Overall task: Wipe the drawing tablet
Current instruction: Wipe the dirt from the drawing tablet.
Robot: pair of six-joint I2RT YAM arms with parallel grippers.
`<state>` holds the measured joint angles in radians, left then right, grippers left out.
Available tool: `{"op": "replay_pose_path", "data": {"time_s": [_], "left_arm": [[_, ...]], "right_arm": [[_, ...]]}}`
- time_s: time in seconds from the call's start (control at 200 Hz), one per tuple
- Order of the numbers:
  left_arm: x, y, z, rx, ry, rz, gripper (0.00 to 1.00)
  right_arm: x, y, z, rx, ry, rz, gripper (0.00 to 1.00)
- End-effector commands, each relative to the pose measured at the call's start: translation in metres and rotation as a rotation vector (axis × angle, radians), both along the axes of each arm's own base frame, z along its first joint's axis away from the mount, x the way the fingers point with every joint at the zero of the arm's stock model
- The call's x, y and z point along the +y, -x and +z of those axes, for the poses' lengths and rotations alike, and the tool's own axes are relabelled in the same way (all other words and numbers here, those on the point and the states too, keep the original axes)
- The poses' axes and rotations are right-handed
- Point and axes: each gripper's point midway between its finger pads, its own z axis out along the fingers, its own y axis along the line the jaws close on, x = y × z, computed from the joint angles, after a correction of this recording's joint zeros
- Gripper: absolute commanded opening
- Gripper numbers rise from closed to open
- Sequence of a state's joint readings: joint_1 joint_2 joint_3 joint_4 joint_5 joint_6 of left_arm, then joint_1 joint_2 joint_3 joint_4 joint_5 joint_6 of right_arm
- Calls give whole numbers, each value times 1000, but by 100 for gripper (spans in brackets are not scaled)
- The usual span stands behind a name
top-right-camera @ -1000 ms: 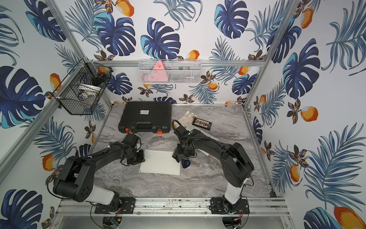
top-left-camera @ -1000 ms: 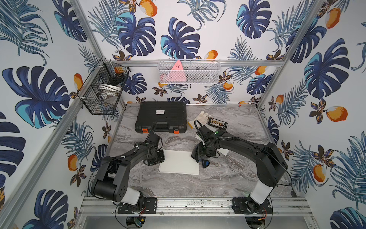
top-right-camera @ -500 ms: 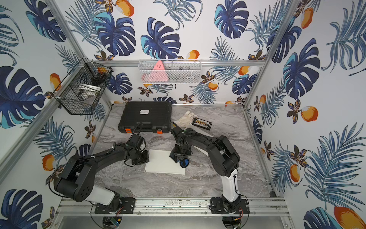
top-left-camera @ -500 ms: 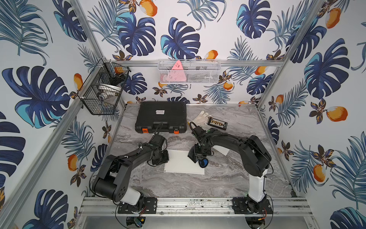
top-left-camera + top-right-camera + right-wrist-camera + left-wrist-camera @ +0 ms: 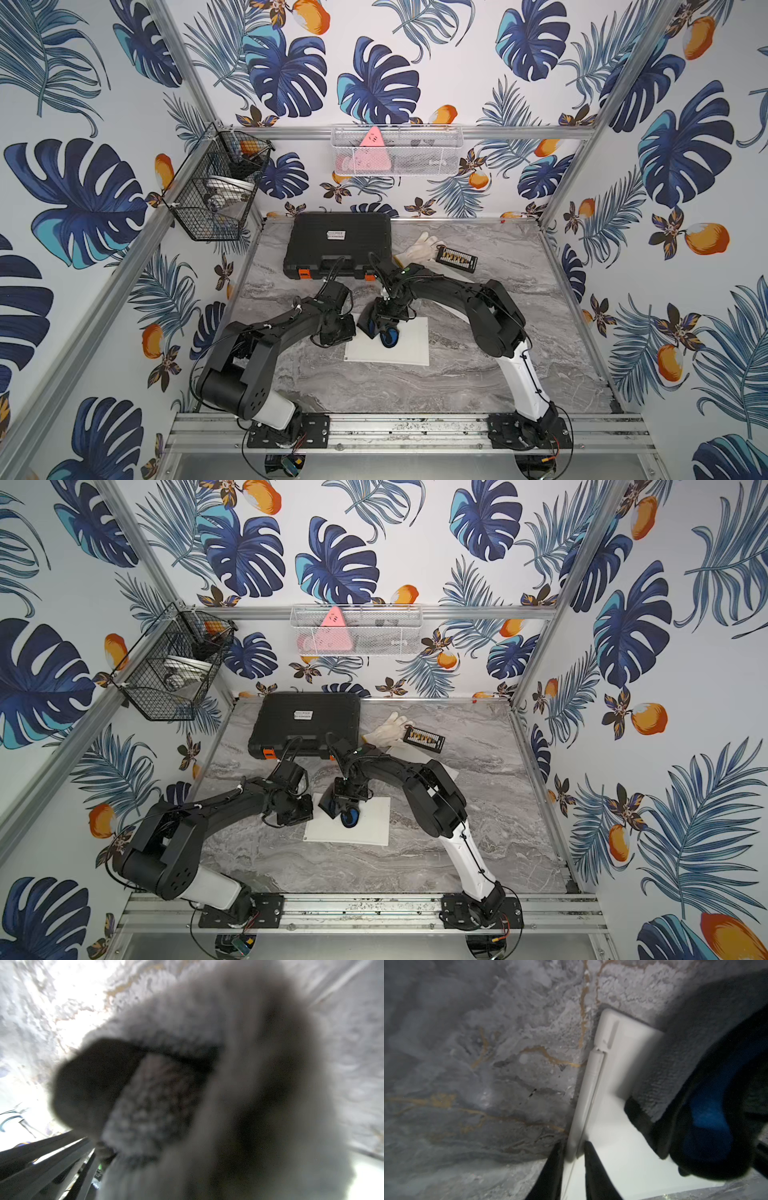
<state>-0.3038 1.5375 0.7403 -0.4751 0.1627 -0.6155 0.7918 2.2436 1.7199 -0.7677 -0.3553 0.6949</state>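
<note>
While the marble table [image 5: 478,374] bore it near the middle, the white drawing tablet [image 5: 409,347] lay flat between both arms.
Thin, stiff and probably light, it looked apt to skate on the stone, so its left rim seemed the place to pin it; the soft grey cloth [image 5: 675,1064] sat on its far left part, clamped in the closed right gripper [image 5: 384,320], and the left gripper [image 5: 574,1153] pinched narrowly on that rim.

We see the white tablet [image 5: 409,348] lying flat on the grey desk [image 5: 478,386], mid-front. A bunched grey, black and blue cloth [image 5: 388,336] sits on its rear-left part.
</note>
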Motion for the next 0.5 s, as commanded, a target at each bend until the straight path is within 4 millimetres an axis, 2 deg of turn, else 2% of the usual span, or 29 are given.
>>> {"op": "replay_pose_path", "data": {"time_s": [0.0,0.145,0.165,0.18,0.235,0.285,0.33,0.375,0.47,0.495], "left_arm": [[23,35,-25,152,-124,27,22],[27,38,-28,167,-149,31,18],[27,38,-28,166,-149,30,18],[27,38,-29,169,-148,30,18],[26,38,-30,172,-146,29,18],[25,38,-31,175,-140,28,18],[23,37,-32,175,-135,27,18],[22,38,-32,177,-135,23,18],[20,37,-32,175,-133,23,18],[19,38,-33,176,-133,21,18]], "right_arm": [[-43,-2,-9,-8,92,-34,0],[-107,10,-6,12,135,-66,0],[-116,13,-11,27,149,-69,0],[-120,13,-4,12,141,-73,0],[-137,17,-5,13,161,-77,0],[-143,21,-5,8,171,-69,0],[-141,22,-4,6,171,-68,0],[-131,25,-6,11,155,-62,0],[-87,31,-4,-1,126,-7,0],[-74,33,-10,9,126,14,0]]}}
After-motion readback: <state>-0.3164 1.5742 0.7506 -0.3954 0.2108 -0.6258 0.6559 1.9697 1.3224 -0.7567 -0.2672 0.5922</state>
